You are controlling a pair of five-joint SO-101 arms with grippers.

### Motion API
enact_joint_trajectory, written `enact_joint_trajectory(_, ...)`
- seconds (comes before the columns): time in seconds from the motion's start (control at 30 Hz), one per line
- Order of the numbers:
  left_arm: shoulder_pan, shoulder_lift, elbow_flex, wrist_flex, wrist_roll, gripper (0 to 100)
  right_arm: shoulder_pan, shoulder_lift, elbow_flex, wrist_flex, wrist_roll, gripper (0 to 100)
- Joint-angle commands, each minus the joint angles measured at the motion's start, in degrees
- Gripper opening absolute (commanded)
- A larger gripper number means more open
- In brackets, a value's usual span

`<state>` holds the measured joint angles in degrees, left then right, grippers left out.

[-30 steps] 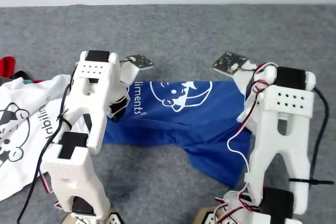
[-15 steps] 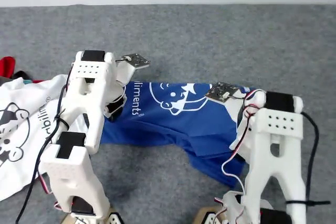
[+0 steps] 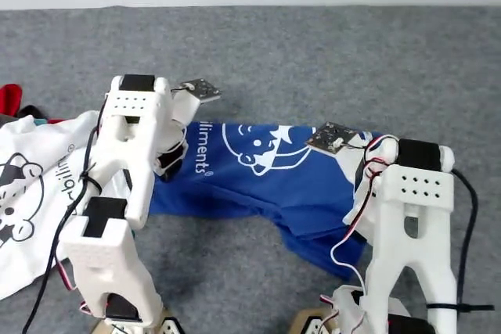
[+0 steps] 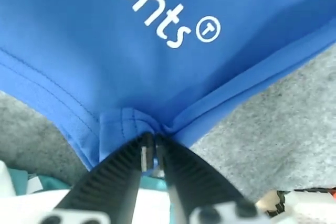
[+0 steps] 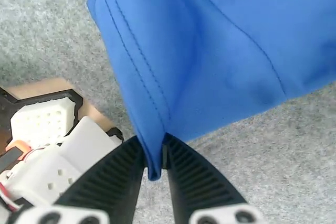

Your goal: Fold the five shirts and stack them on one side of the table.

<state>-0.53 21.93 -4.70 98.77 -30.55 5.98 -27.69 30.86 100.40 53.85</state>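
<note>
Just right of the white shirt (image 3: 31, 193), my left gripper (image 4: 149, 149) is pinched tight on an edge of the blue shirt (image 3: 266, 181), and farther right my right gripper (image 5: 155, 157) is clamped on its stitched hem. I judge a first fold is in hand; next, my right gripper should let go of its edge and take a new hold. The blue shirt lies beside the white shirt, long axis running straight away from it; I cannot tell which end is the collar

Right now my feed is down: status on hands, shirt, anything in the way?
Left hand shut on blue shirt. Right hand shut on the same shirt's hem. White shirt lies spread to the left, apart from both hands.
</note>
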Motion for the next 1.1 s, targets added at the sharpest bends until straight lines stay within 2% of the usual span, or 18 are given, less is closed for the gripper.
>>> enact_joint_trajectory(0.0,0.18,-4.22,-0.04,1.76,0.62,10,0.13,-1.89,-0.44,2.59,-0.53,9.5)
enact_joint_trajectory(0.1,0.09,-7.03,-0.04,1.76,0.62,13,0.48,-1.89,-0.44,2.59,-0.53,22.8)
enact_joint_trajectory(0.17,0.09,-9.93,-0.04,1.76,0.62,14,1.19,-1.98,-0.79,2.59,-0.53,26.8)
enact_joint_trajectory(0.37,0.18,-18.11,-0.31,1.58,0.62,17,1.01,-1.98,-2.64,2.42,-0.53,23.1)
enact_joint_trajectory(0.5,-0.09,-18.55,-0.48,-1.14,5.63,17,0.66,-1.27,-8.44,0.48,-0.62,18.2)
enact_joint_trajectory(0.7,0.70,-13.54,-0.13,-9.41,8.53,1,-1.45,3.56,-10.11,-15.16,-1.32,0.8)
enact_joint_trajectory(0.93,1.93,-1.32,-0.48,-16.70,8.62,1,-2.51,17.54,-10.46,-34.59,-10.02,0.9)
enact_joint_trajectory(1.07,1.76,0.44,-1.36,-16.09,8.62,1,-1.98,21.32,-11.16,-36.18,-13.98,0.9)
